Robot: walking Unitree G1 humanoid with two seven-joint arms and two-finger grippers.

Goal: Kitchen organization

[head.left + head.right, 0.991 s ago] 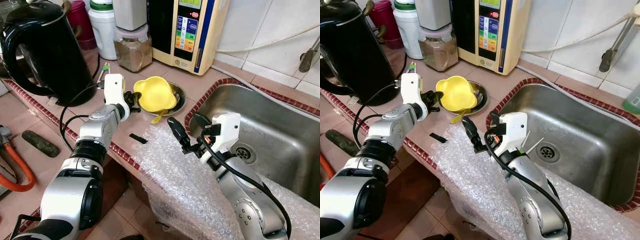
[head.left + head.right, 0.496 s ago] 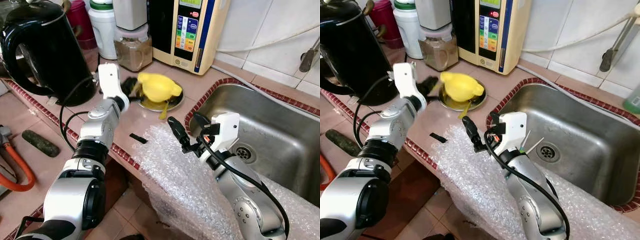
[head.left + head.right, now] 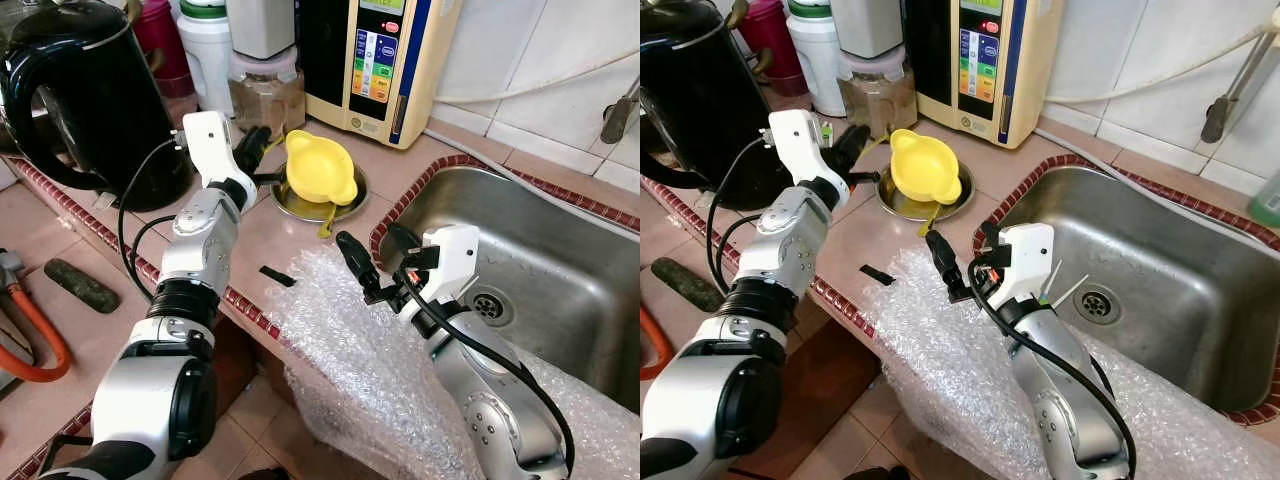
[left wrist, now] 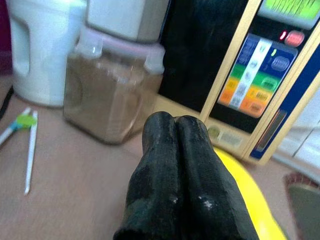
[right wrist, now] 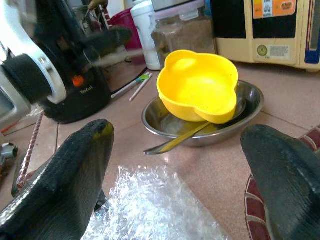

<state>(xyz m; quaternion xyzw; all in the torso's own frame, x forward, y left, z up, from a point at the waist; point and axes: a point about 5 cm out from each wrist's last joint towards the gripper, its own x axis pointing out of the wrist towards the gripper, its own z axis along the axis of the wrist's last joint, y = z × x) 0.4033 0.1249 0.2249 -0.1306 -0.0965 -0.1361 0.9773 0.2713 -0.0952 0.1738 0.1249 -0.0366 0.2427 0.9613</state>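
My left arm reaches forward and up toward one o'clock, elbow low, white wrist housing raised. My left gripper (image 3: 252, 150) points onward to about one o'clock, its two black fingers (image 4: 175, 165) pressed flat together. My right arm bends in from five o'clock, forearm rising toward eleven. My right gripper (image 3: 372, 252) has its fingers (image 5: 75, 170) spread wide apart, tips aimed at eleven o'clock.

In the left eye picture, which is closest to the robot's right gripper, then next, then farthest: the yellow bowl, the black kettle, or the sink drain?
From the right gripper:
1. Sink drain, just to its right.
2. Yellow bowl, beyond it in the metal dish.
3. Black kettle, far left on the counter.
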